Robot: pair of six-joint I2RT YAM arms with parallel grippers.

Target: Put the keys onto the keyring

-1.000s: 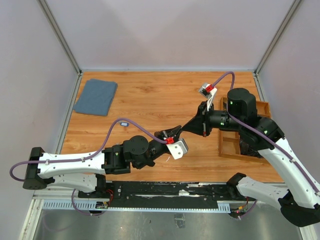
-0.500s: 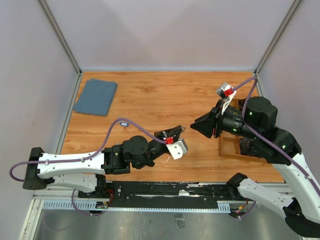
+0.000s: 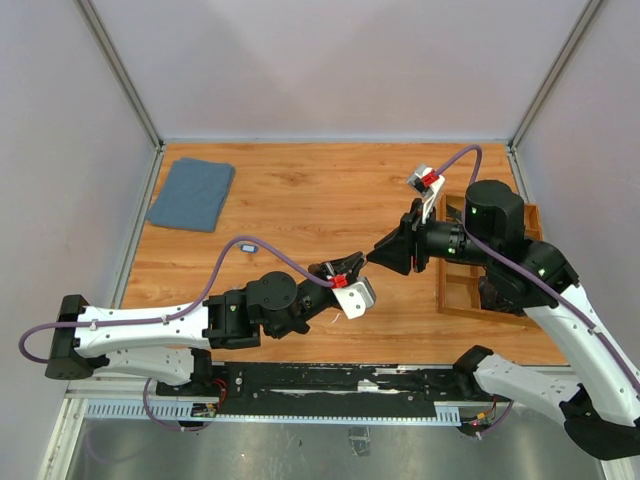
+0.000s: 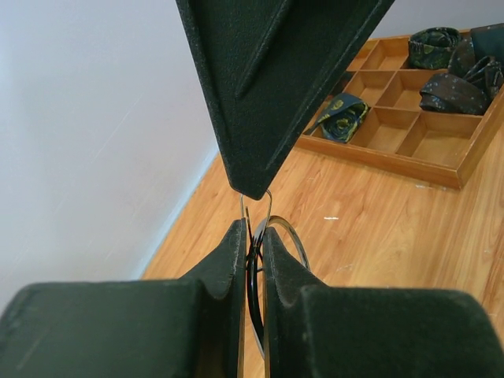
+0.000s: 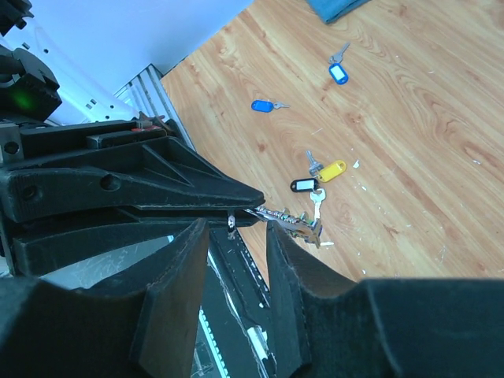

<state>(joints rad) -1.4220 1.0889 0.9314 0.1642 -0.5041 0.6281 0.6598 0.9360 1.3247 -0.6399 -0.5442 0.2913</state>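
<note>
Yellow-tagged key (image 5: 331, 169) shows only from right wrist.

Left gripper (image 4: 252, 236) clamped, right gripper (image 5: 236, 230) parted, tips nearly touching

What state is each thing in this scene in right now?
left gripper: shut on the keyring
right gripper: open, jaws either side of the left gripper's tip
keyring: clamped between the left fingers
tagged keys: loose on the table, off the ring
cloth: folded flat
ties: rolled, in compartments of the tray
</note>
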